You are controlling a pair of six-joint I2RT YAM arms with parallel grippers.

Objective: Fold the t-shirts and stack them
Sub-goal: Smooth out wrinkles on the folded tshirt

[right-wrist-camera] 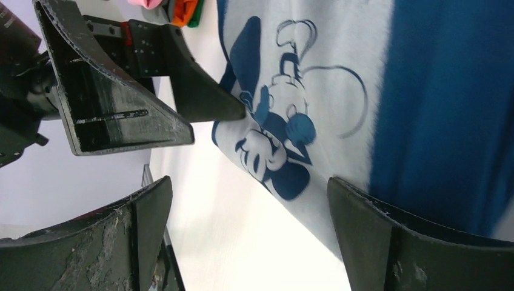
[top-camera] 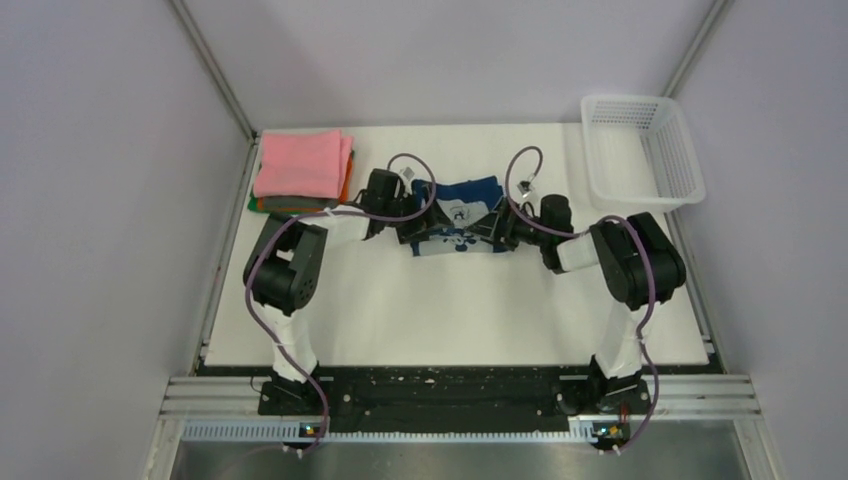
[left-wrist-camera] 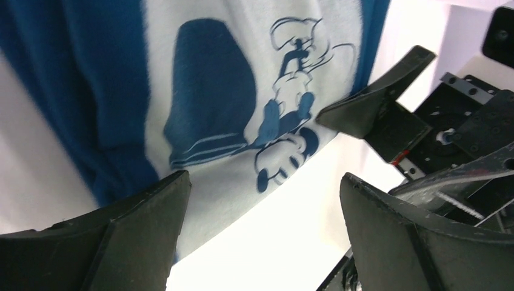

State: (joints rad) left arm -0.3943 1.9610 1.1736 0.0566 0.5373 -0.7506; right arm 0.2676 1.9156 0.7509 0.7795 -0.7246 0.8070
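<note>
A navy blue t-shirt (top-camera: 462,205) with a white panel and a blue cartoon-mouse print lies partly folded at the table's middle back. It fills the left wrist view (left-wrist-camera: 200,91) and the right wrist view (right-wrist-camera: 376,79). My left gripper (top-camera: 410,226) is open at the shirt's left end, its jaws (left-wrist-camera: 263,233) spread over the shirt's near edge and holding nothing. My right gripper (top-camera: 499,230) is open at the shirt's right end, its jaws (right-wrist-camera: 248,236) also empty. A stack of folded shirts, pink (top-camera: 300,163) over orange and green, sits at the back left.
A white plastic lattice basket (top-camera: 642,150) stands at the back right corner. Metal frame rails run along the table's left and right sides. Each gripper's fingers show in the other wrist view, close together over the shirt.
</note>
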